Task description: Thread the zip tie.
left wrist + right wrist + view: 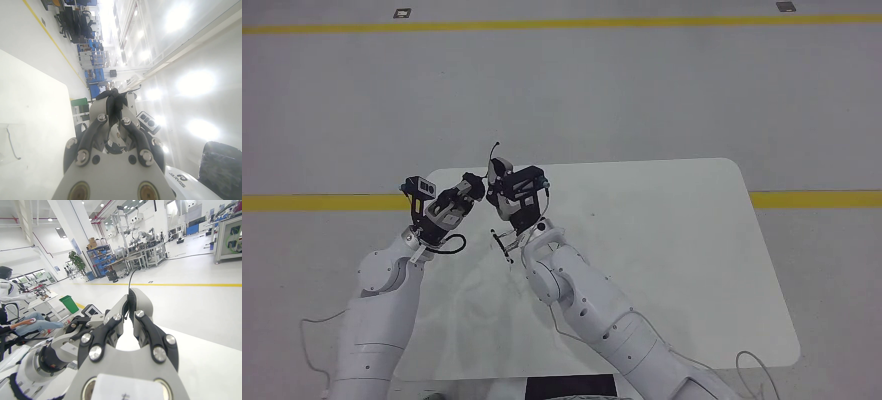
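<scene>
1. Right gripper [130, 302] first: its fingers are pressed together on the zip tie [130, 283]. The thin black strap stands up out of the tips and curls slightly at its free end.
2. I judge the grip sits low on the strap so that a long free length is left to steer into the tie's head.
3. Left gripper [113, 100] is tip to tip with the right one, its dark pads also drawn together. What they pinch I cannot make out from where I stand. My guess is the tie's other end, held steady as the target.
4. Both grippers are raised above the table [672, 260], wrists angled toward each other. That keeps the strap off the surface, so nothing can drag or snag it.
5. The meeting point is over the far left part of the table, close to its far edge and rounded corner. The arms have little tabletop beneath them on that side, and a dropped tie could slide to the floor.
6. Toward the right the white top stretches broad and bare, so the right arm has plenty of room to swing outward.
7. A thin dark strand [11, 144], perhaps a spare tie, lies flat on the table below the grippers.
</scene>
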Robot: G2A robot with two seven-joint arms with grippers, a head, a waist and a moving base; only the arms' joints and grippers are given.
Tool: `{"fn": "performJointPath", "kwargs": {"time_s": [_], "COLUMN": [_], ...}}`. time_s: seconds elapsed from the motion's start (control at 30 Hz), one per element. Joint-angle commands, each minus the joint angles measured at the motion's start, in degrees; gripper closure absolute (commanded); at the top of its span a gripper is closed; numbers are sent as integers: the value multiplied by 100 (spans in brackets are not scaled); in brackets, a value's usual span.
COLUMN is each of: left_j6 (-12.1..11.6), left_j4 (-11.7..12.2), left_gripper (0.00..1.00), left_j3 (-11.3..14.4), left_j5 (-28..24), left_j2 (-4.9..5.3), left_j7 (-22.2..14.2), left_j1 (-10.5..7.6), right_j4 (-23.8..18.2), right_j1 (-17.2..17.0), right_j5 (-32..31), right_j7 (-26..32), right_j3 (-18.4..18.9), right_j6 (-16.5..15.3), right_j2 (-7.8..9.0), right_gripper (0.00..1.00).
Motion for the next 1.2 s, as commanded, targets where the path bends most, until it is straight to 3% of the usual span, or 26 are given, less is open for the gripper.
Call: {"fn": "performJointPath", "kwargs": {"time_s": [0.0, 1.17], "left_j6": [0, 0], "left_j4": [0, 0], "left_gripper": [100, 100], "left_j3": [0, 0], "left_j5": [0, 0], "left_j2": [0, 0], "left_j7": [0, 0], "left_j1": [0, 0], "right_j4": [6, -10], "right_j1": [-9, -71], "right_j5": [-13, -112], "right_j7": [2, 178], "right_j3": [7, 86], "right_j6": [8, -81], "right_j2": [-2, -36], "right_gripper": [100, 100]}}
